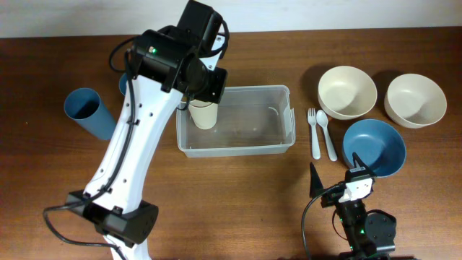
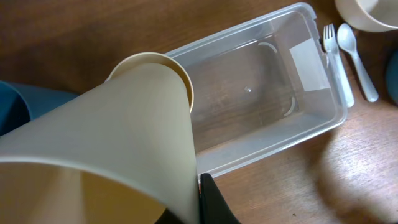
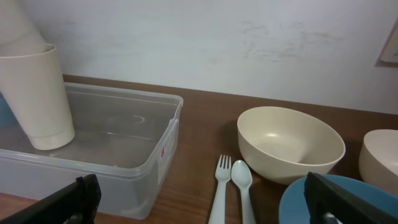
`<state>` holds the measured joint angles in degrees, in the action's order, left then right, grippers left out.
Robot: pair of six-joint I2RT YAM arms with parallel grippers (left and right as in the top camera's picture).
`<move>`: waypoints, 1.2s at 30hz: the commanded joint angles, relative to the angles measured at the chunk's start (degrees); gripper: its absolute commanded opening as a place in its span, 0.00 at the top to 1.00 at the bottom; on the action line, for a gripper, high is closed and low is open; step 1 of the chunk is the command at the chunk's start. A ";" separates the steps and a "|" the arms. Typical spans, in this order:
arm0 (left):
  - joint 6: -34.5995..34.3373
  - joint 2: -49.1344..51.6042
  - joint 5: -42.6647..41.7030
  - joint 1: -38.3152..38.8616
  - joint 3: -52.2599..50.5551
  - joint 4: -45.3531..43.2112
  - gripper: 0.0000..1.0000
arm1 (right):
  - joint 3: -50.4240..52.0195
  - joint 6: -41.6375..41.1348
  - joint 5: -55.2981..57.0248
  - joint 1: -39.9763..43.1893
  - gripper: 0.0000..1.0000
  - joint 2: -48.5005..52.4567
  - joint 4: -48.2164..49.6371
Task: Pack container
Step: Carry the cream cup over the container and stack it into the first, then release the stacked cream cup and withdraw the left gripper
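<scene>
The clear plastic container (image 1: 249, 128) lies at the middle of the table, long side left to right. My left gripper (image 1: 203, 90) is shut on a cream cup (image 1: 204, 115) and holds it tilted at the mouth of another cream cup inside the container's left end. In the left wrist view the cup (image 2: 124, 124) fills the frame, with one black finger (image 2: 211, 202) against its wall and the container (image 2: 261, 93) beyond. The right wrist view shows the held cup (image 3: 37, 93) above the container (image 3: 124, 146). My right gripper (image 1: 338, 182) is open and empty near the front edge.
Two cream bowls (image 1: 347, 92) (image 1: 415, 100) and a blue bowl (image 1: 374, 146) stand right of the container. A white fork (image 1: 313, 131) and spoon (image 1: 327, 136) lie between them. A blue cup (image 1: 88, 112) stands at the left.
</scene>
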<state>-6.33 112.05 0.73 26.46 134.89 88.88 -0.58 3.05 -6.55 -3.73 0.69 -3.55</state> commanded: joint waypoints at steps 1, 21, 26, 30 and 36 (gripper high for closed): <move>0.46 0.83 0.83 0.02 0.15 -0.48 0.77 | 0.26 -0.07 -0.15 0.37 0.01 -0.44 -0.33; -3.48 0.70 10.03 -4.09 4.13 1.25 0.53 | 0.26 -0.07 -0.15 0.37 0.01 -0.44 -0.33; -3.82 0.74 8.57 -10.78 5.70 2.36 0.50 | 0.26 -0.07 -0.15 0.37 0.01 -0.44 -0.33; 1.14 1.92 6.86 -14.12 4.85 3.19 0.49 | 0.26 -0.07 -0.15 0.37 0.01 -0.44 -0.33; 3.02 5.73 7.21 -17.16 4.70 3.41 0.50 | 0.26 -0.07 -0.15 0.37 0.01 -0.44 -0.33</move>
<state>-5.48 114.50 8.40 10.66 139.68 92.18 -0.58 3.03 -6.55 -3.73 0.69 -3.53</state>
